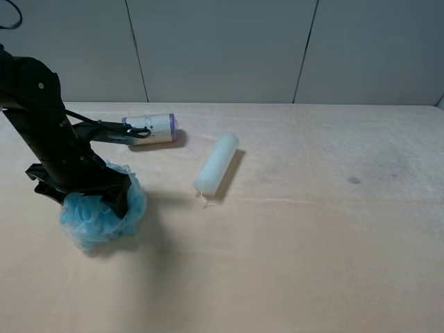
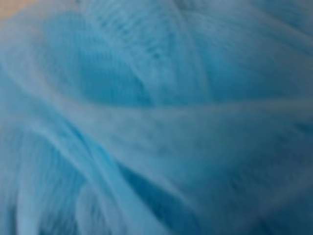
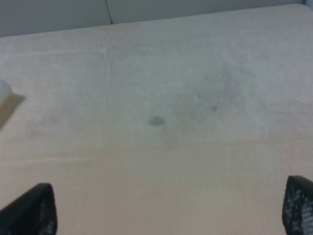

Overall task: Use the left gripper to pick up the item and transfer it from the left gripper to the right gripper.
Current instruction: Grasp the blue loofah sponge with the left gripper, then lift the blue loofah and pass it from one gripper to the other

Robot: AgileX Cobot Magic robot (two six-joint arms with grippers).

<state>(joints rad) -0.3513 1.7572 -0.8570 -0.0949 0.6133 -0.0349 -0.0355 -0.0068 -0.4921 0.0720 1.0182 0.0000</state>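
Far left, the left gripper (image 1: 96, 196) is pushed down into the item (image 1: 104, 220) — the fluffy light-blue bath pouf. The pouf sits on the worktop (image 1: 298, 270) near its left end and looks to me not yet lifted. The jaws are sunk in the ruffles, and the left wrist view shows only blurred blue mesh. They are still spread, not yet pinching it.

Just behind that arm lies the purple-ended roll (image 1: 154, 129), apart from the pouf. Further right is the cream cylinder (image 1: 216, 164), well apart from both, and nothing is touching either one. Beyond it there is a dark spot (image 1: 354, 180) on the wood.

The right gripper (image 3: 166, 209) does not show in the high view. Its own wrist view has it hanging over the worktop near that spot, with the jaws spread wide and nothing between them.

As I judge it, the job is at its first step — the pick-up is under way at best. The lift, the carry toward the middle and the hand-over to the right side are all left to do.
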